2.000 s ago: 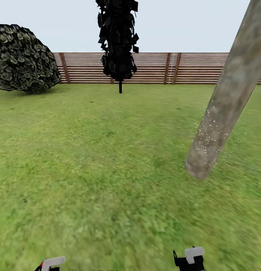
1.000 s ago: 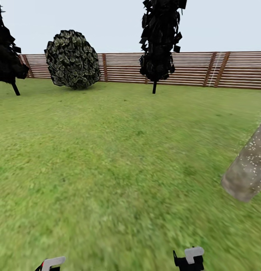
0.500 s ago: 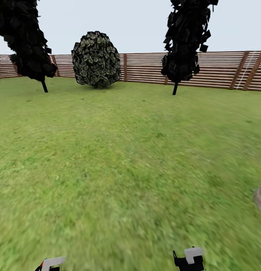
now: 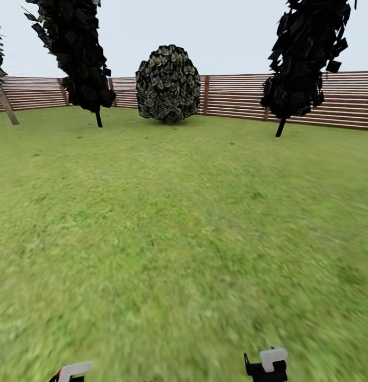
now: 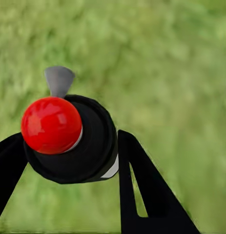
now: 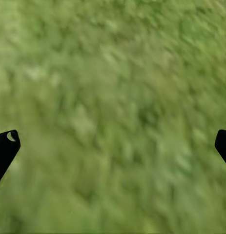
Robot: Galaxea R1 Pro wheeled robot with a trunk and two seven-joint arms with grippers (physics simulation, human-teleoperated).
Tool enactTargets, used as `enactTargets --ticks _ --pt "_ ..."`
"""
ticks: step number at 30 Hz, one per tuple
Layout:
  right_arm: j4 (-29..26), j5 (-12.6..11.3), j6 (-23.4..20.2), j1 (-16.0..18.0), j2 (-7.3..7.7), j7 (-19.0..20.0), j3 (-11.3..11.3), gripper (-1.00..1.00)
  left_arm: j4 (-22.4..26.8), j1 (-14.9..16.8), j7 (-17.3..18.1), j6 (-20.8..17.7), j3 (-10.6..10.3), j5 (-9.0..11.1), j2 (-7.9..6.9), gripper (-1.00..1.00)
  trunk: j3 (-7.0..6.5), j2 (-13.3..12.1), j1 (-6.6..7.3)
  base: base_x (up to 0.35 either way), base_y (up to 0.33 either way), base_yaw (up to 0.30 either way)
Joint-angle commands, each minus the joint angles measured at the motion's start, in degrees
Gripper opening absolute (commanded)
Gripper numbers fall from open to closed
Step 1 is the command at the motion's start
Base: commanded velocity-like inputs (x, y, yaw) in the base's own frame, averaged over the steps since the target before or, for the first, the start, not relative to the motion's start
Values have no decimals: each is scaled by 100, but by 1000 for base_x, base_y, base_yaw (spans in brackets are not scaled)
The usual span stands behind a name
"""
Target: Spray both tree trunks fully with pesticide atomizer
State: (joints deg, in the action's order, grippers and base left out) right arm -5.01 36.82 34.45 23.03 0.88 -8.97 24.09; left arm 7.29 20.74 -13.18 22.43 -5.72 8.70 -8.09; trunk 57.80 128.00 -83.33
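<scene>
- Head view has panned since 2 s ago: the thick mottled trunk that stood near the robot has slid out of frame, and the round shrub [image 4: 168, 84] sits mid-frame now instead of at the edge. That is the camera turning; the things themselves stayed put.
- Landmark = round shrub, standing right against the slatted wooden fence [image 4: 234, 95] at the far end of the lawn [image 4: 173, 228].
- One black-foliage tree [image 4: 78, 50] on a thin stem stands to one side of the shrub, a second black-foliage tree [image 4: 306, 58] to the other, both a bit nearer the robot than the shrub.
- A thin leaning pale stem [image 4: 6, 109] is further out past the first black tree, cut by the frame edge.
- Left gripper [image 5: 69, 146]: black fingers [image 5: 142, 190] clamped either side of the pesticide atomizer [image 5: 76, 141]. Black top, red spot and grey nozzle face the wrist cam, with grass blur behind.
- In the head view the left gripper tip [image 4: 72, 370] is at the frame's bottom edge, well short of the shrub, with a sliver of red beside it.
- Right gripper [image 6: 113, 146]: fingers spread wide apart, holding nothing, blurred grass between them. Its tip [image 4: 268, 363] is also at the bottom edge of the head view.
</scene>
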Motion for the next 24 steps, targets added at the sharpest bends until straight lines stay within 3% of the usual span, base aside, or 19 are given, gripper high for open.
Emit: enactTargets --ticks 1,11,24 --pt "0 0 0 0 0 0 -1 100 -1 0 0 1 1 0 0 -100 0 0 0 0 30 286" --pt "0 0 0 0 0 0 -1 100 -42 0 0 -2 1 0 0 -100 0 0 0 14 3 286" --pt "7 0 0 0 0 0 -1 100 -44 0 0 -2 1 0 0 -100 0 0 0 192 123 286"
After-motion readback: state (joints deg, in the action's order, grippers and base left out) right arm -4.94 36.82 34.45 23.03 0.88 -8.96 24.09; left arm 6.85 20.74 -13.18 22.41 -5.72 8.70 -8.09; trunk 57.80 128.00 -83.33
